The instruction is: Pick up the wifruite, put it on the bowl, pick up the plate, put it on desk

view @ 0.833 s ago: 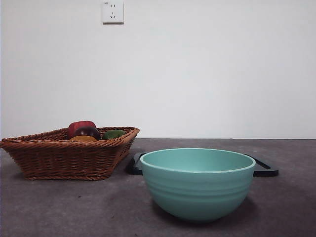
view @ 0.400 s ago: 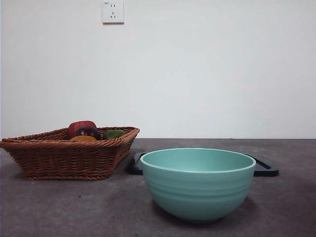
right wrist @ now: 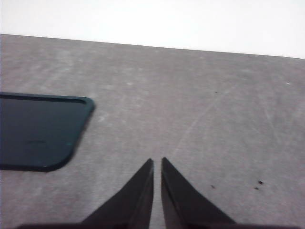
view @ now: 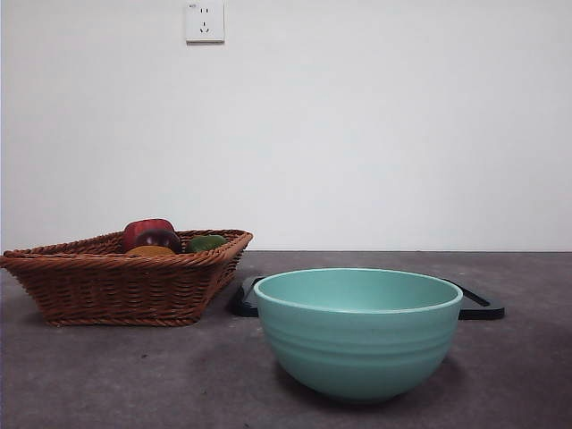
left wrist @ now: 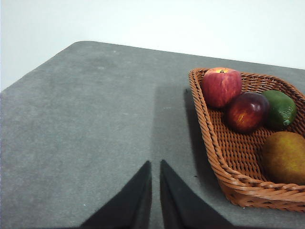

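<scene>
Nothing has shifted. My left gripper [left wrist: 155,168] and right gripper [right wrist: 157,166] hover nearly closed, empty. The wifruite [left wrist: 285,157] lies in the basket [left wrist: 209,138]; the bowl [view: 358,332] holds nothing.

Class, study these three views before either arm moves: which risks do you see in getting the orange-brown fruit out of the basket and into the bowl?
1. The wifruite lies close to the wicker basket wall, beside the dark purple fruit; a pincer may snag the wicker or nudge its neighbours.
2. The left pincer looks shut; it must open before descending.
3. The bowl stands in front of the black tray; a clumsy drop might knock it against the tray.
</scene>
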`<state>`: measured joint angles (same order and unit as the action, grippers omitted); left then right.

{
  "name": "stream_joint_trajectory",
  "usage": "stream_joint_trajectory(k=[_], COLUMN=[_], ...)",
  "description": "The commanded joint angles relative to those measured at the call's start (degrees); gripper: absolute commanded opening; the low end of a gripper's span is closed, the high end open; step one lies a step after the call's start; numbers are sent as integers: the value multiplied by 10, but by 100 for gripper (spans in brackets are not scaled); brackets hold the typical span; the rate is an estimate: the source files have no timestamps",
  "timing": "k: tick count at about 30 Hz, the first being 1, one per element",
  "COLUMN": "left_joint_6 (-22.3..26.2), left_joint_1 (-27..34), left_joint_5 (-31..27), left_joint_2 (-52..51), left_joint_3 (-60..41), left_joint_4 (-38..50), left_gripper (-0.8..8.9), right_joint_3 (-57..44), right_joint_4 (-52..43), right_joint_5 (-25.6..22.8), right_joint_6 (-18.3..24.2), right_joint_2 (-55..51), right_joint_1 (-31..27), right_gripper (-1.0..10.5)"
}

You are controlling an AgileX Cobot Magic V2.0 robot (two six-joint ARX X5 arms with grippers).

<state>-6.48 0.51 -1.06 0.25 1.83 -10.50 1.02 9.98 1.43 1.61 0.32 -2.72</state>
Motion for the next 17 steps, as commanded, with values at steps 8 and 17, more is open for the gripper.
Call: stream_joint_trajectory(k=[8,17], left_joint_6=[10,10], left_joint_1=[0,0], left_joint_5=[-1,-1], left_joint_2=[-1,-1], left_joint_3=[-12,-12], left_joint_4=[-3,-3], left_gripper=[27,27], right_joint_3=[-4,-4], right_joint_4=[-12,-12], right_joint_5=[0,0], right_joint_6=[-10,-10], right_joint_2=[-1,-1], right_joint_1=[0,0], right_gripper=[23,23])
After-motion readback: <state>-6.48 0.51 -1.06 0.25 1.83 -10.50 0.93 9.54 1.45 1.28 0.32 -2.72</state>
